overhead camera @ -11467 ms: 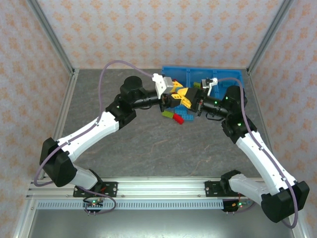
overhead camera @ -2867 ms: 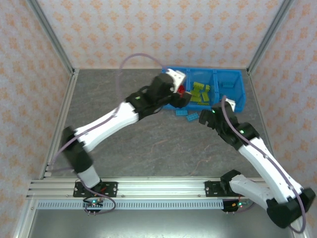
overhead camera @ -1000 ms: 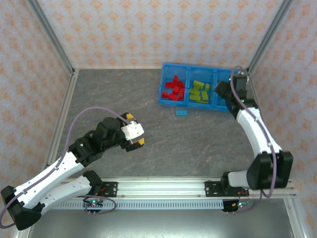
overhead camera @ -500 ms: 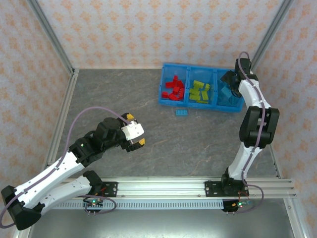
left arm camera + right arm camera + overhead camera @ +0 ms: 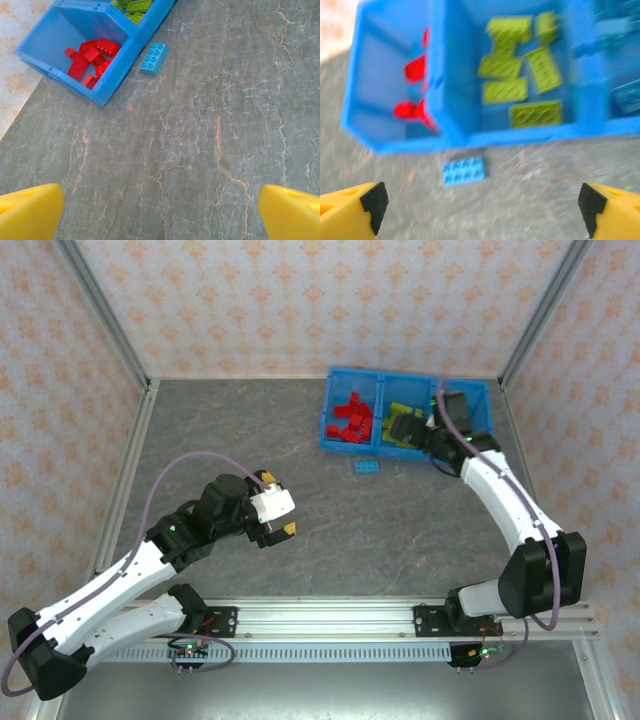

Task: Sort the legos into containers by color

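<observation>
Aimed for pickup with right fingers (image 5: 351, 207) wide, empty, toward lone blue brick (image 5: 464, 171) beside bin (image 5: 530, 131); left fingers (image 5: 30, 210) wide, empty, standing clear.

Left gripper (image 5: 278, 504), right gripper (image 5: 480, 207): jaws wide apart

This looks like a robot test cell in a lab. A grey stone-look worktop (image 5: 330, 530) is closed in by patterned wall panels (image 5: 320, 300) and aluminium posts (image 5: 100, 310). The white left arm (image 5: 110, 585) and right arm (image 5: 505, 495) are bolted to an aluminium rail (image 5: 330, 618) at the near edge.
</observation>
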